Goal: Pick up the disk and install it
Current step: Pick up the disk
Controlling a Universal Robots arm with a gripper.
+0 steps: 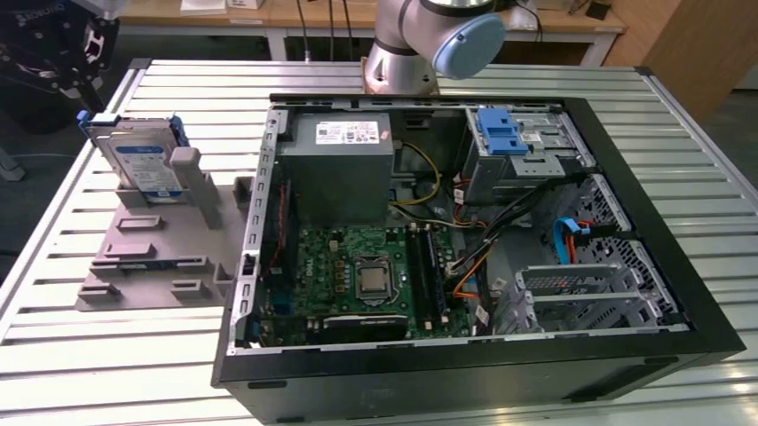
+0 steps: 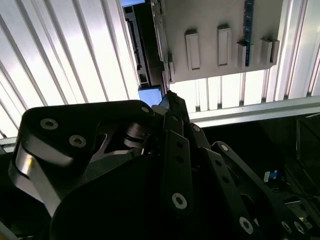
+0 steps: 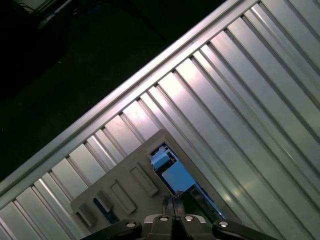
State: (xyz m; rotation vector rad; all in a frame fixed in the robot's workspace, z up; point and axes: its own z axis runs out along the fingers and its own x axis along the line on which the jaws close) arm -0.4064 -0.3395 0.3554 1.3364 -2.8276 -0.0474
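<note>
**Disk parked in its stand, not yet gripped; gripper above it, empty.**

The disk [image 1: 138, 161] stands on edge in a slot of the grey fixture [image 1: 154, 259] on the slatted table [image 1: 71, 355], on the exterior view's left of the open computer case [image 1: 254, 266]. In the first wrist view the gripper [image 3: 176, 199] hangs above the disk's blue frame, apart from it, its fingers pressed together on nothing. Judged handling: a stiff metal body, dense for its size, with smooth faces that may slip and internals sensitive to knocks. The blue plastic frame likely flexes and is a poor place to clamp. The best hold appears to be across the two flat faces at the exposed upper edge, centred, with the lift straight out of the slot.
</note>
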